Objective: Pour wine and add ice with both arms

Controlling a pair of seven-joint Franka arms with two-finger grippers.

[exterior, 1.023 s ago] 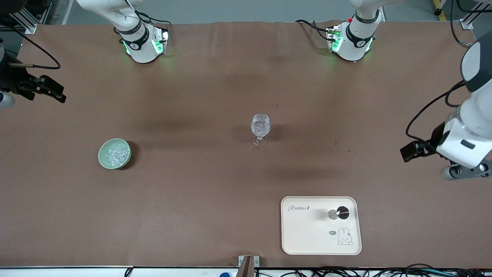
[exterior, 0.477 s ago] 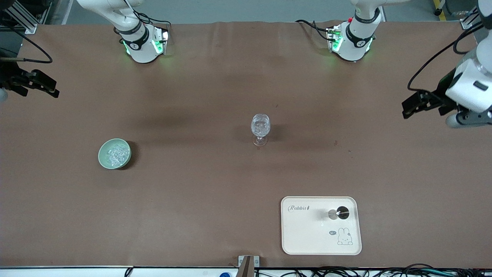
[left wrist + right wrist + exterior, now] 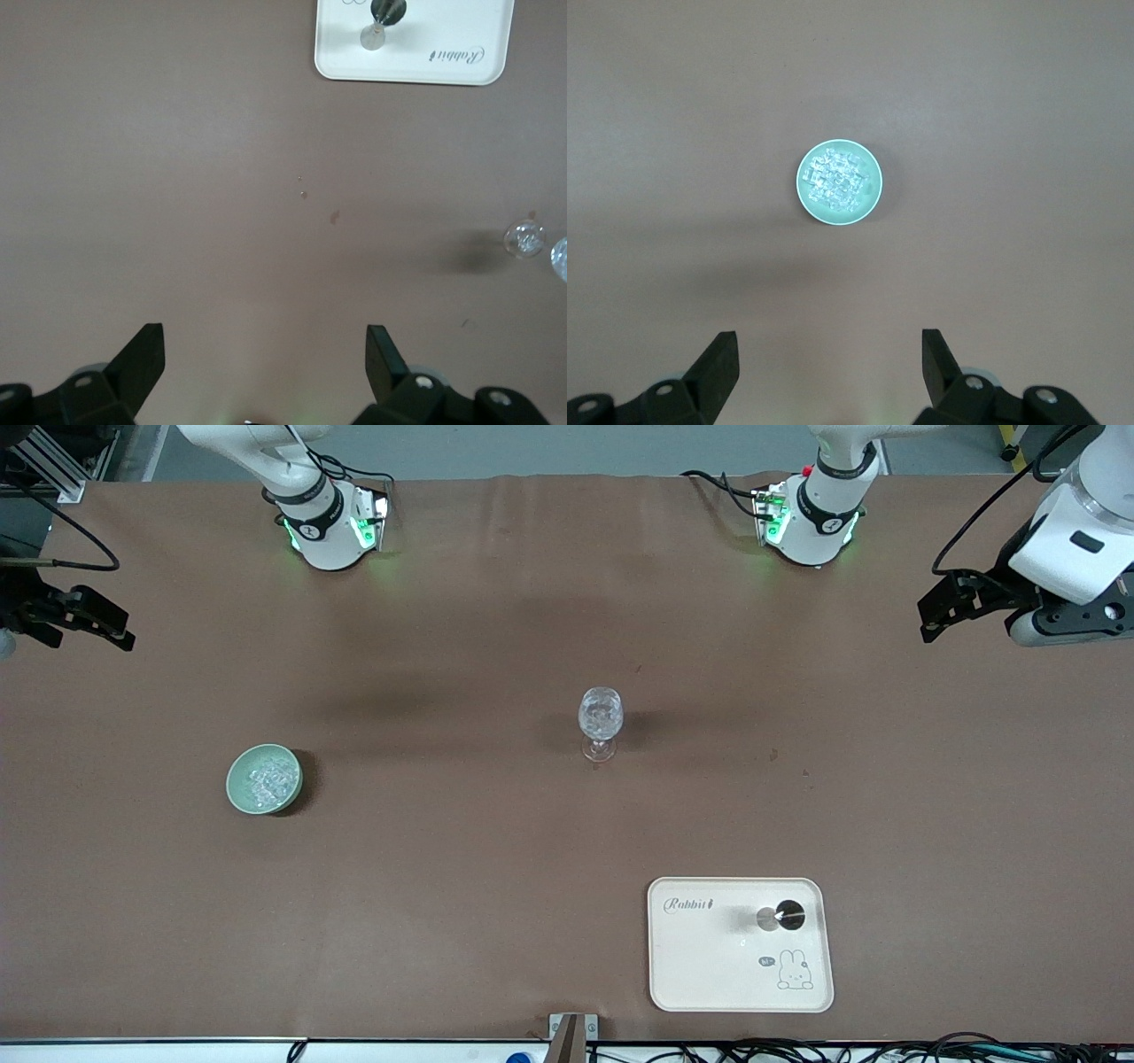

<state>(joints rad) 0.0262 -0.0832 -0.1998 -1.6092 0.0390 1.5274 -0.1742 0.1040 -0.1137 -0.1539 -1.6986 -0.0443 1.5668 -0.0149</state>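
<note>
Two grippers were up and empty at this reading. The left gripper point(image 3: 930, 611) hung over the table point(image 3: 461, 646) at the left arm's end, in the upper part of the frame. In its wrist view its jaws stood spread wide with nothing between them. The right gripper point(image 3: 111, 627) hung over the table's edge at the right arm's end, also high in the frame, jaws likewise spread and bare. We judged both arms to be waiting away from the work.

Risks as we saw them:
- The ice point(image 3: 263, 777) was small, clear and probably slick. A piece pinched off-centre could squirt out of the jaws and land on the table.
- The stemmed glass point(image 3: 601, 722) looked top-heavy on a narrow foot, so a finger brushing its rim on the way down could tip it.
- We saw no bottle in any view, so the pour had nothing to draw on.

Containers:
- The green bowl point(image 3: 264, 779) sat in the middle height of the frame toward the right arm's end, heaped with ice.
- The glass stood upright at frame centre, well apart from the bowl. Something clear glinted in it, but we could not tell ice from liquid.
- The cream tray point(image 3: 709, 974) lay low in the frame, holding one small round dark-and-silver piece point(image 3: 780, 915) that we could not identify.
</note>
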